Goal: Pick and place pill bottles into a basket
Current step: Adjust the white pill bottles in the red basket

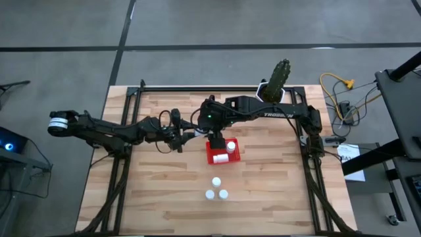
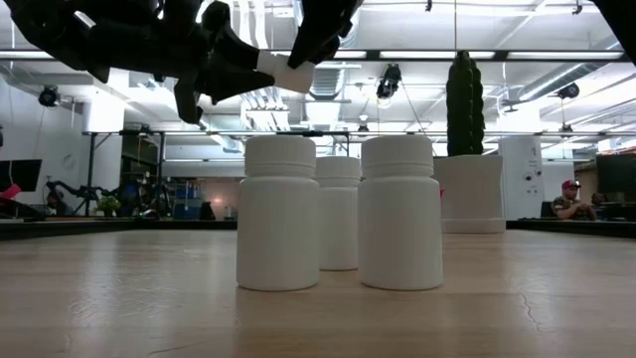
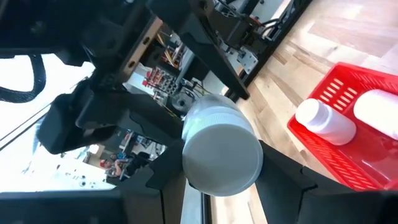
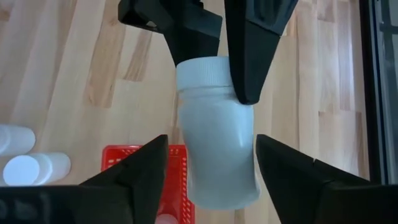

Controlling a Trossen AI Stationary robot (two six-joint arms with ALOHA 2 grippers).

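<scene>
The setting is a robotics lab or workshop. A wooden table [image 1: 164,210] stands on a grey concrete floor [image 1: 66,39], with exposed ceiling ducts [image 2: 517,30], strip lights and equipment racks [image 2: 139,169] beyond.

Matt white plastic bottles [image 2: 338,213]; red plastic basket [image 1: 212,157]; wood table [image 1: 158,197].

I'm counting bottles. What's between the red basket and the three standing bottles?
Only bare wooden table lies between the basket and the three bottles, seen from above.

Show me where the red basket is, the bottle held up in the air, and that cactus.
basket [image 1: 212,158]: high view, on its red left wall.
held pill bottle [image 4: 217,146]: right wrist view, on its white body, below the cap.
cactus [image 2: 464,104]: low view, on the middle of its green stem.
</scene>
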